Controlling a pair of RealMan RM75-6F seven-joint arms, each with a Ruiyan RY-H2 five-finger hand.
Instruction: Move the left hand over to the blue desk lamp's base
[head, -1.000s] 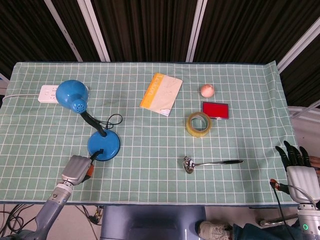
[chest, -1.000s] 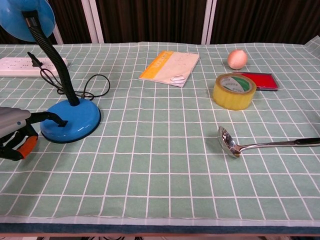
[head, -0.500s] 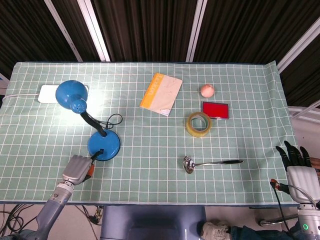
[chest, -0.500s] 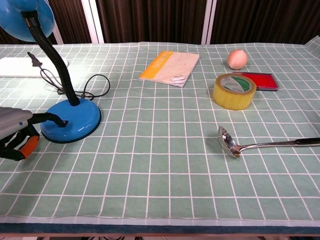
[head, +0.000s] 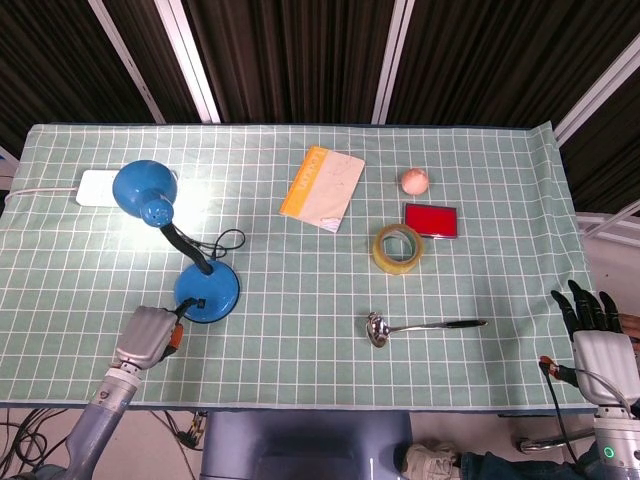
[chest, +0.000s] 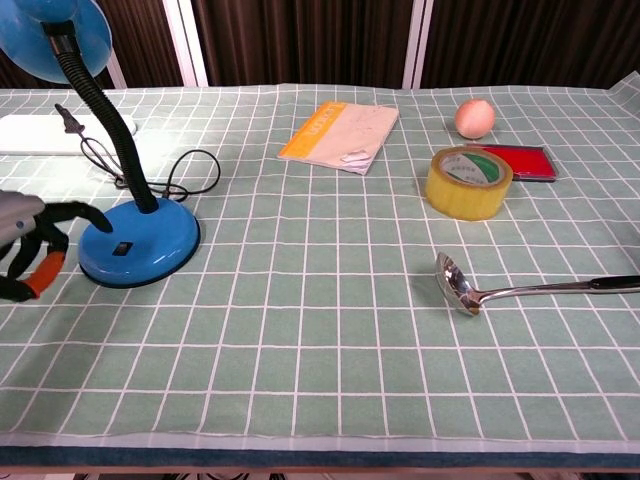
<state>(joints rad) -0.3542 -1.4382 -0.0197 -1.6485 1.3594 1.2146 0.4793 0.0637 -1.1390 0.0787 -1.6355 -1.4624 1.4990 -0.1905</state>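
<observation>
— At the near-left of the green checked tablecloth (head: 300, 350), there's the blue desk lamp's round base (head: 207, 292), its black gooseneck (chest: 100, 110) rising to the blue shade (head: 143, 189), lit over the white power strip (head: 95, 187).

— And the left hand (chest: 30, 255)?

— Just left of the base, fingers curled loosely with nothing in them, one dark fingertip reaching over the base; touching or a hair off, I can't tell from here.

— The right hand (head: 592, 325)?

— Off the table's near-right corner, dark fingers straight forward and slightly apart, holding nothing.

— The rest?

— A steel ladle (head: 420, 326) with a black handle mid-table, a yellow tape roll (chest: 468, 182) near a red flat case (head: 431, 220), a peach-coloured ball (head: 414, 181), an orange-edged notebook (head: 322, 187).
</observation>
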